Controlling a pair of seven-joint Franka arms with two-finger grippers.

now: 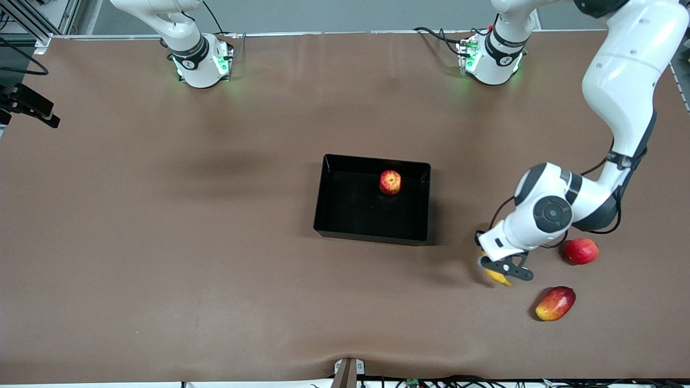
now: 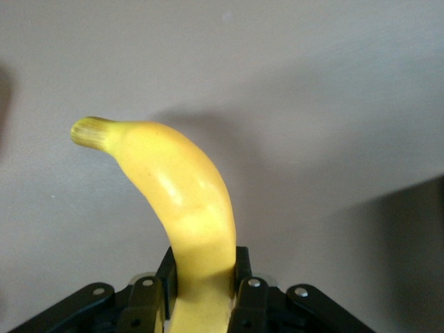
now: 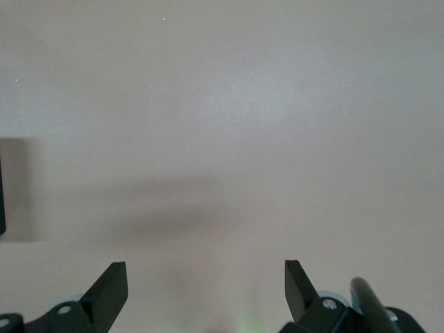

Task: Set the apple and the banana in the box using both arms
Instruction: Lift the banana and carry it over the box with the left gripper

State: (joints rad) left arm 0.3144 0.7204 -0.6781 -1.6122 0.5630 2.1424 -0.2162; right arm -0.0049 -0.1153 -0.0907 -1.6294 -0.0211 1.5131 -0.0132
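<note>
Brown table (image 1: 161, 242) held the box (image 1: 323, 194), the apple (image 1: 390, 182) inside it; toward the left arm's end, the left gripper (image 2: 201, 295) was clamped on the banana (image 2: 187, 208) above the tabletop; the right gripper (image 3: 206, 284) waited, fingers spread over bare table.

I see a plain pinkish-red round fruit (image 1: 581, 251) on the brown table (image 1: 161, 242), and a red-and-yellow mango (image 1: 556, 303) lying near it, closer to my front camera, the two apart.
</note>
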